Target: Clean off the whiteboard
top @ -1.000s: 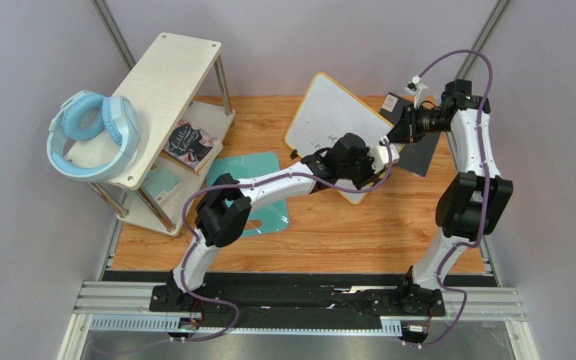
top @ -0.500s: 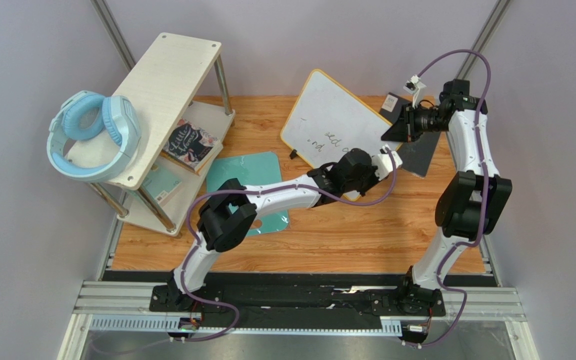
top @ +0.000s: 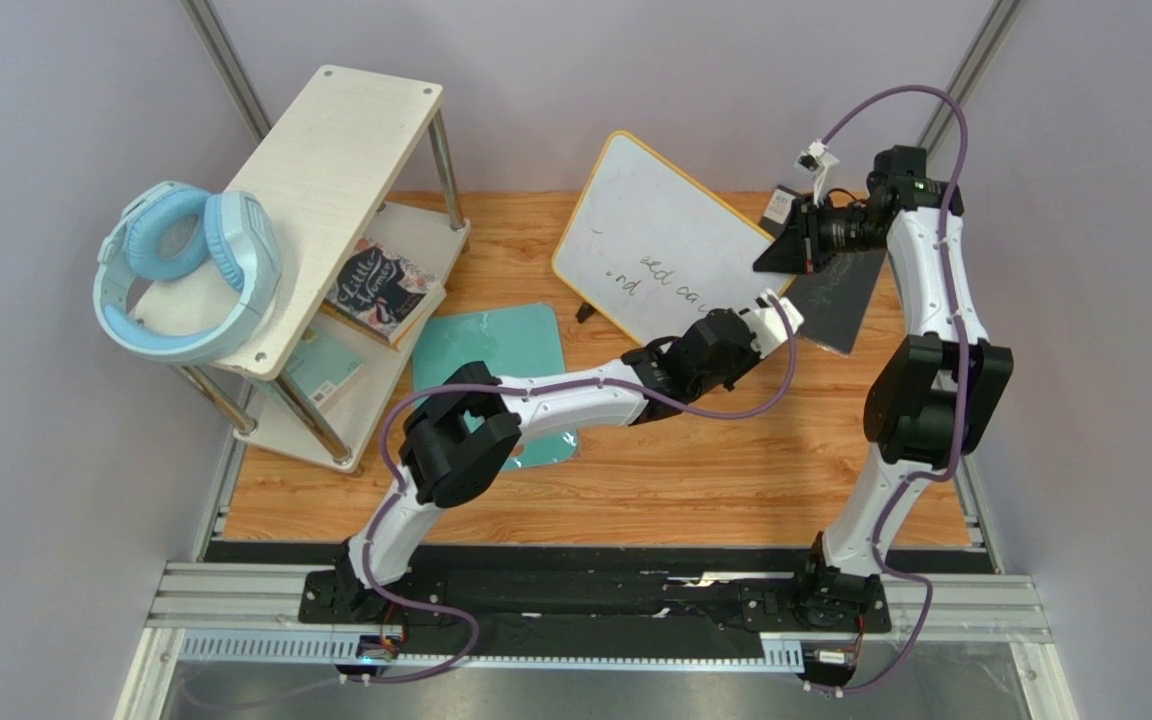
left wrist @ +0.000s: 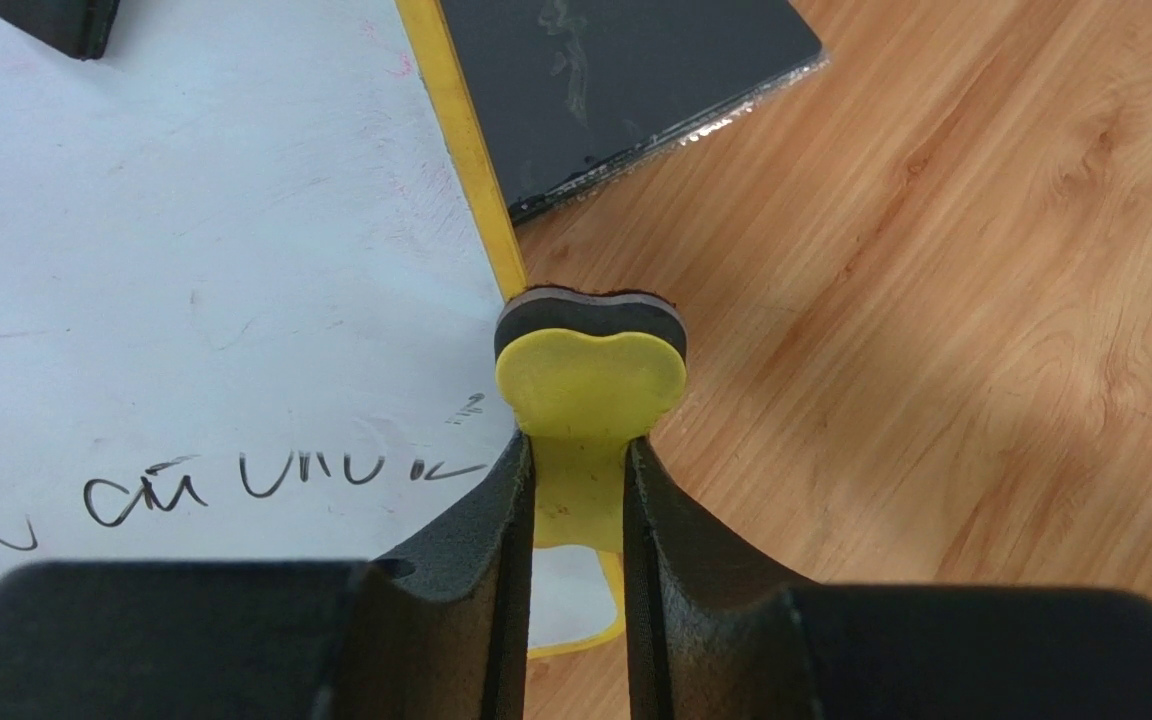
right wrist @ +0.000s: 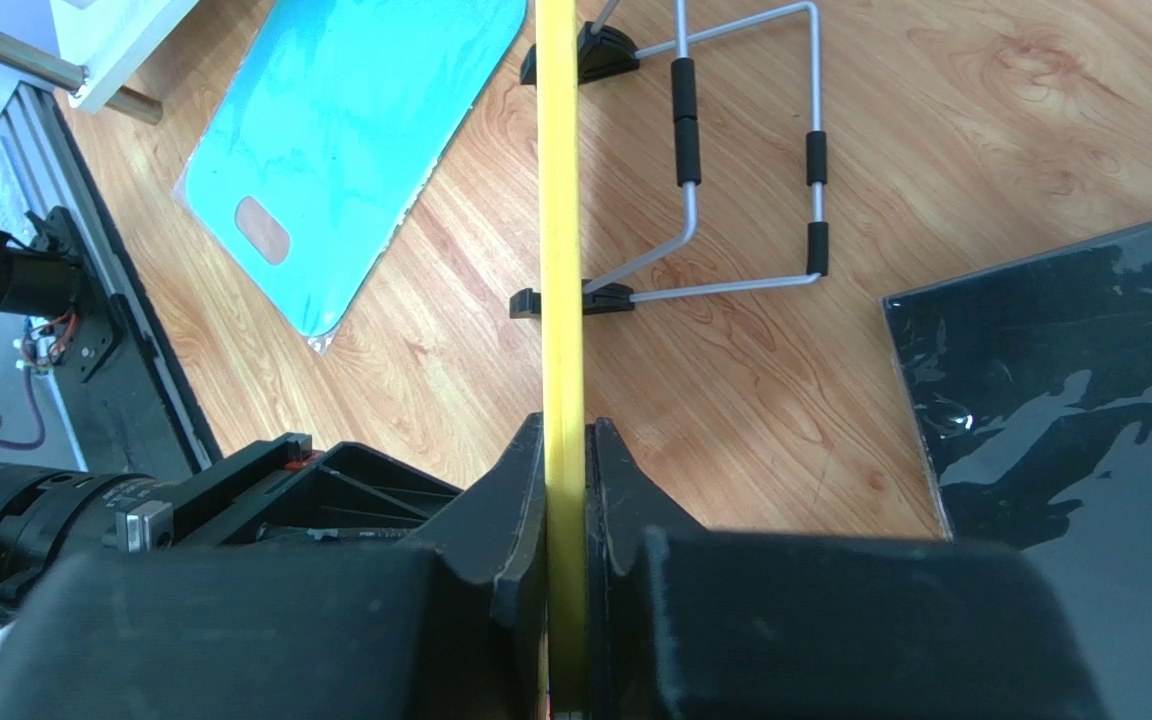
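At the far middle of the wooden table [top: 657,465], the whiteboard [top: 657,240] leans back with its white face turned up and toward the arms. Its thin yellow frame runs around it. A line of black handwriting [left wrist: 282,480] crosses the lower part of the face.

From the right wrist view the board shows edge-on as a yellow strip [right wrist: 558,225]. A wire stand [right wrist: 748,165] with small black feet props it from behind on the wood. The right gripper [right wrist: 564,450] reaches in from the far right corner. Its jaws are pinched tight on the board's right-hand edge, one finger on each side of the frame.

The left gripper [left wrist: 575,465] stretches across from the near left. Its jaws are closed narrowly on the flat tail of a yellow eraser [left wrist: 591,368] with a dark felt layer. The eraser's head sits right at the yellow frame, at the edge beside the handwriting. I cannot tell whether the felt presses on the surface.

A dark grey panel [top: 842,300] lies flat on the table just beyond that edge. A teal cutting board [top: 507,353] with a handle slot lies under the left arm. At the far left stands a pale shelf [top: 342,150], with blue headphones [top: 184,270] lying on its top board and a book [top: 382,285] on a lower level.
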{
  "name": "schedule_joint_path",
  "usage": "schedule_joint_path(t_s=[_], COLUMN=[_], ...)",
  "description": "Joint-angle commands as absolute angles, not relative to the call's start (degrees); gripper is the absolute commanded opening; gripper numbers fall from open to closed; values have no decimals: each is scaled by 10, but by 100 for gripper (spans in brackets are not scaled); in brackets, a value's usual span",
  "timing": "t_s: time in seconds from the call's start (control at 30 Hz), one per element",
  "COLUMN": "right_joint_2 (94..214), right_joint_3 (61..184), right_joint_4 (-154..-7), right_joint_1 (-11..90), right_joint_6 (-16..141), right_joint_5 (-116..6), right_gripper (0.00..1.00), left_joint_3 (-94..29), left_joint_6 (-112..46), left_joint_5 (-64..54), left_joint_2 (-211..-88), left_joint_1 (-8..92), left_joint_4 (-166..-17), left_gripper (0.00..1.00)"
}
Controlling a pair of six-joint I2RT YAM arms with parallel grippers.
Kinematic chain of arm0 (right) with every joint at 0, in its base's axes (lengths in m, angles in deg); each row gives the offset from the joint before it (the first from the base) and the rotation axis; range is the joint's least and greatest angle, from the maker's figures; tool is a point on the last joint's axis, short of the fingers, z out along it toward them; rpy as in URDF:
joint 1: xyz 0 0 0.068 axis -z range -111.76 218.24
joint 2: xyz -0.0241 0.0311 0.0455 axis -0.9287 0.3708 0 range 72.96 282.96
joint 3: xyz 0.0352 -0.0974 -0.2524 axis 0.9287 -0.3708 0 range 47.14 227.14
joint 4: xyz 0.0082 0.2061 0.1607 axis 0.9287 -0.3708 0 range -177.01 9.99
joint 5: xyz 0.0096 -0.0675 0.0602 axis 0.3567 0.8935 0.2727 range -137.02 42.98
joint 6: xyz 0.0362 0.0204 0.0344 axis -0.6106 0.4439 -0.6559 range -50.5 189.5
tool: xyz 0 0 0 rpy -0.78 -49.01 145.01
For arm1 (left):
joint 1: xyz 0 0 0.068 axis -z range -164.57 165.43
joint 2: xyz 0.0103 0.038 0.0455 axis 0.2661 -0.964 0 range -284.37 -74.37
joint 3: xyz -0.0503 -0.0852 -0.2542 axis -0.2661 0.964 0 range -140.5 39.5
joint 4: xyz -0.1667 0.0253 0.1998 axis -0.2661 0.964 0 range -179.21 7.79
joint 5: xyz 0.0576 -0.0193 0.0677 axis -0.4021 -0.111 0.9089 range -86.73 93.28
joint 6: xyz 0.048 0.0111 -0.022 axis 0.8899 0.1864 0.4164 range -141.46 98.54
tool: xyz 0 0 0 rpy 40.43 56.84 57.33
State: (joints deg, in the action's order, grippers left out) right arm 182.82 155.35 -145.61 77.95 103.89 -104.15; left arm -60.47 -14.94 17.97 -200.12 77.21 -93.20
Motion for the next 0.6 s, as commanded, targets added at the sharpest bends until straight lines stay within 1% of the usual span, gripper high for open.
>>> schedule_joint_path(t_s=[0.0,0.17,0.33,0.47,0.57], right_joint_2=[1840,1880,1882,1880,1880], right_joint_3=[1595,1656,1659,1652,1652], right_joint_4=[-1539,-1605,-1623,-1621,-1621], right_joint_1=[776,776,776,776,776], right_joint_6=[1063,1077,1092,1090,1090], right_joint_5=[-984,-963,-955,-955,-956], right_gripper=[0,0,0,0,0], left_joint_3=[-544,-532,-538,-565,-566], left_joint_6=[-140,-111,-115,-122,-129], left_joint_5=[260,293,296,269,231], left_joint_2=[-1978,-1960,-1962,-1977,-1973], left_joint_1=[737,736,728,726,729], left_joint_4=[-1000,-1025,-1030,-1006,-1016], left_gripper=[0,0,0,0,0])
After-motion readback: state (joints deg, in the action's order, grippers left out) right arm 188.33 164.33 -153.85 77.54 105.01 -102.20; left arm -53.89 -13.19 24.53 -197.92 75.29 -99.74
